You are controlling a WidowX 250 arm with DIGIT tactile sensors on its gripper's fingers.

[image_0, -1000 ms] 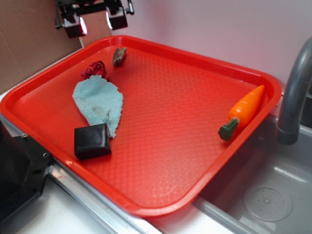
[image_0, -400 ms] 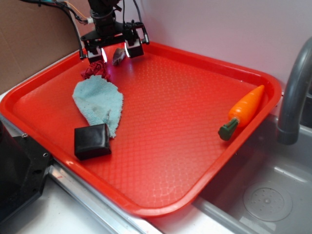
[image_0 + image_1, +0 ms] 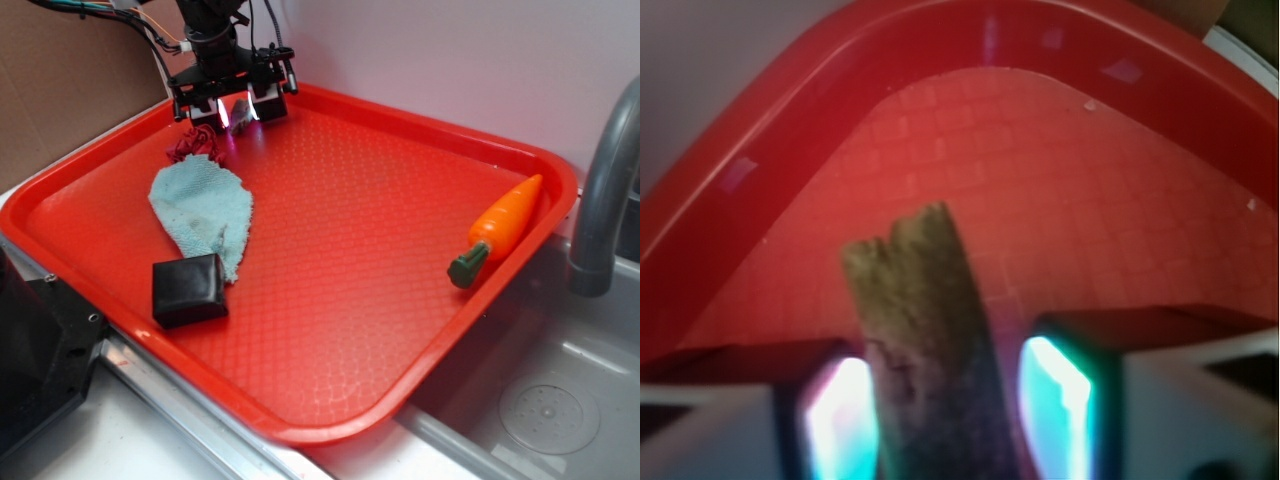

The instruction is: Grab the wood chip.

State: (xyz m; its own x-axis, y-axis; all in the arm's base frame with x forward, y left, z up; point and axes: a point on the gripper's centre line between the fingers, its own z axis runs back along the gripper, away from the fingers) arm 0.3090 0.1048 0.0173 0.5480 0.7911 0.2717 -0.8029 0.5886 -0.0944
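Observation:
The wood chip [image 3: 239, 104], a rough brown-grey bark piece, lies in the far left corner of the red tray [image 3: 420, 120]. My gripper [image 3: 237, 112] has come down over it, with one finger on each side. In the wrist view the wood chip [image 3: 925, 330] runs up the middle between the two glowing pads [image 3: 1060, 400]. The left pad sits close against it, while a narrow gap shows on the right. The gripper [image 3: 950, 420] is open around the chip, which rests on the tray floor.
A crumpled dark-red scrap [image 3: 195, 145] and a light-blue cloth [image 3: 205, 210] lie just in front of the gripper. A black square block [image 3: 188, 290] sits near the tray's front left. A toy carrot [image 3: 500, 228] lies at the right rim, beside the grey faucet [image 3: 600, 200] and sink [image 3: 540, 400].
The gripper dropped from above the tray's back corner down to the tray floor, straddling the wood chip. Its fingers now stand closer together. Nothing else moved.

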